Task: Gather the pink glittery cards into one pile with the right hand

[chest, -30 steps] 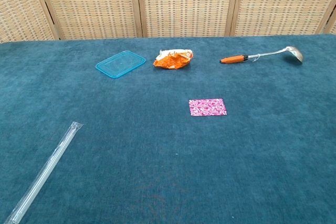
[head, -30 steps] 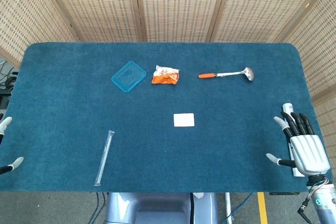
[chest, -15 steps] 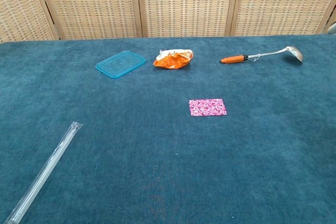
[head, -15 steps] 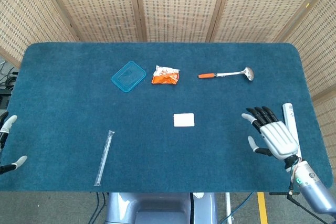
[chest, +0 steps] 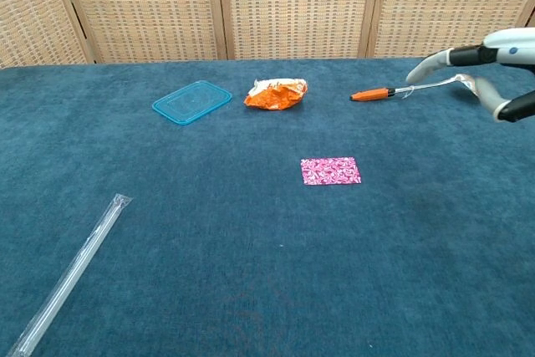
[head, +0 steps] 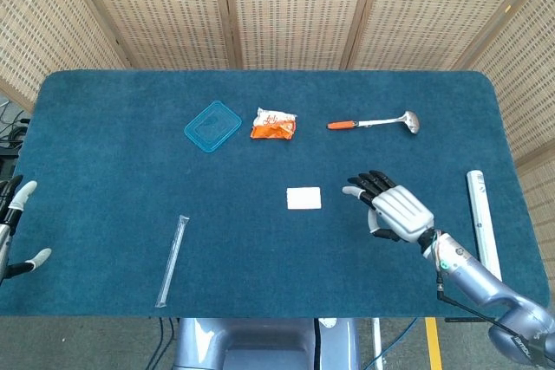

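A pink glittery card pile [chest: 331, 170] lies flat near the table's middle; in the head view the card pile [head: 303, 198] looks pale. My right hand [head: 392, 210] hovers just right of it, fingers spread and holding nothing; the chest view shows the right hand [chest: 489, 68] at the right edge. At the table's left edge my left hand [head: 16, 231] shows only its fingertips, apart and empty.
A blue plastic lid [head: 212, 126], an orange snack packet [head: 274, 124] and a ladle with an orange handle [head: 373, 122] lie across the far half. A clear plastic tube [head: 172, 259] rests at the near left. A white tube [head: 481, 223] sits at the right edge.
My right hand has swept left from the table's right edge to a spot close beside the cards, and now shows in the chest view. The left hand barely shifted.
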Controlling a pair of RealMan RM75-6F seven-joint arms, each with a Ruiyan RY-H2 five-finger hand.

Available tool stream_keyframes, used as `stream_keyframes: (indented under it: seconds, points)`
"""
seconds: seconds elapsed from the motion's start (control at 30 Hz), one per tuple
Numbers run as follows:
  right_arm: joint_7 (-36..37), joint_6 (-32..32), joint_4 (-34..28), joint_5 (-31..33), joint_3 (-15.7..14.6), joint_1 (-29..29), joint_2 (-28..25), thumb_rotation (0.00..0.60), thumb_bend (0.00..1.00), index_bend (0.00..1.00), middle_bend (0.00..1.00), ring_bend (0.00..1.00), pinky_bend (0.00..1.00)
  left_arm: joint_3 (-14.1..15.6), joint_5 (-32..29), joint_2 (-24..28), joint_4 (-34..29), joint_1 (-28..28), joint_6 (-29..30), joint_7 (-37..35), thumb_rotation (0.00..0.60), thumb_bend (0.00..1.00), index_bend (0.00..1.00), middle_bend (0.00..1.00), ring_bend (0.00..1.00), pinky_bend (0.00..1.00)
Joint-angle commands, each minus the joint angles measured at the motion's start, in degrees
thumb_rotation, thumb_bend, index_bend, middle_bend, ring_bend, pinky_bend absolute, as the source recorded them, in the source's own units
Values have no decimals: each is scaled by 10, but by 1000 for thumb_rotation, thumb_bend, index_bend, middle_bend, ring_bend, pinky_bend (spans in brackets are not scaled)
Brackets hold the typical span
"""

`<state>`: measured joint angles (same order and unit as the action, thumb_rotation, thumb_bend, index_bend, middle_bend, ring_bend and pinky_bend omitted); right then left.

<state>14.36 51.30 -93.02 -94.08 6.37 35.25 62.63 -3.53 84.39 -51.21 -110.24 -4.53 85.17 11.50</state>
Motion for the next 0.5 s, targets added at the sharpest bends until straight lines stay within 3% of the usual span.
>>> stream_keyframes:
  seconds: [0.03,0.5]
  points:
    - [19,-28,18,-8,-5,30,22,600,933,140,105,0,0,-2,0,-1,-4,-3,-1,4,600,46,0,0,0,0]
    - [16,-109,77,1,-13,114,87,600,930,140,108,0,0,-1,-12,-4,-1,-5,-6,6,600,46,0,0,0,0]
